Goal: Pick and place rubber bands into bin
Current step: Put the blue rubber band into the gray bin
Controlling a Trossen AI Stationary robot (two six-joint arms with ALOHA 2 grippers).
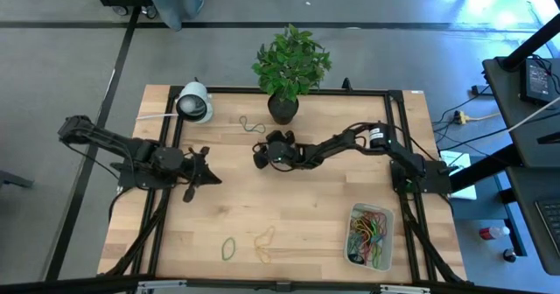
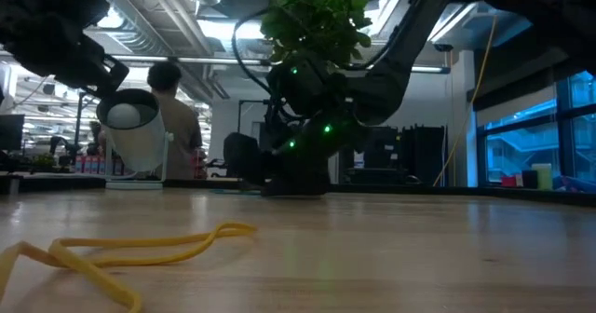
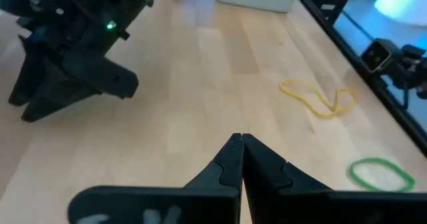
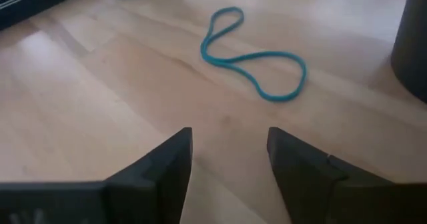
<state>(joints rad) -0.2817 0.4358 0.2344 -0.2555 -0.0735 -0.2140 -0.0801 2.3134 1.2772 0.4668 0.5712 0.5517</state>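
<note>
A teal band (image 4: 257,61) lies on the far worktop, just ahead of the right gripper (image 4: 229,159), whose fingers are spread and empty; its long axis runs crosswise. The left gripper (image 3: 240,159), clamped shut and empty, waits farther away.

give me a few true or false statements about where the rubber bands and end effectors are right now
1. The right end effector is open, with a teal rubber band lying on the table ahead of it. True.
2. The left end effector holds a yellow band. False: it is shut on nothing; the yellow band lies loose on the wood.
3. The bin is empty. False: it holds a heap of coloured bands.
4. A green band lies beside the yellow one near the table's front edge. True.
5. The potted plant stands inside the bin. False: it stands at the table's far edge.
</note>
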